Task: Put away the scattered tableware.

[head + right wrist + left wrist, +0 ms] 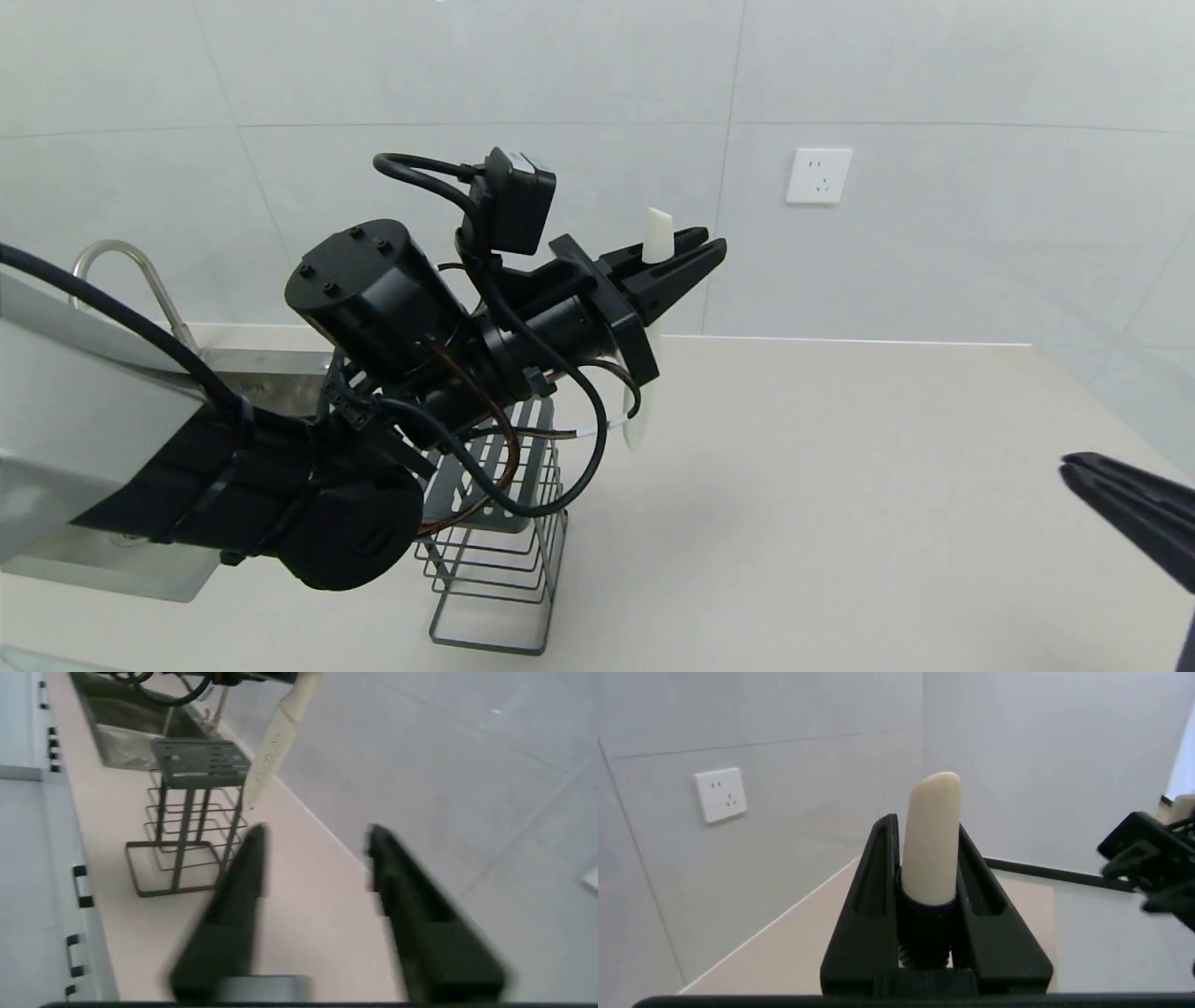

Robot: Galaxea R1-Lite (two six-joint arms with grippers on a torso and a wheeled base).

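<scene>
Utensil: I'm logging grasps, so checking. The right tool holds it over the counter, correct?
No. The left tool holds the utensil over the counter, as the head view shows. The right tool is nearly closed and empty.

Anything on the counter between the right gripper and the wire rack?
No. The head view shows bare countertop between the right gripper and the wire rack. The left gripper holds a cream-handled utensil in the air.
</scene>
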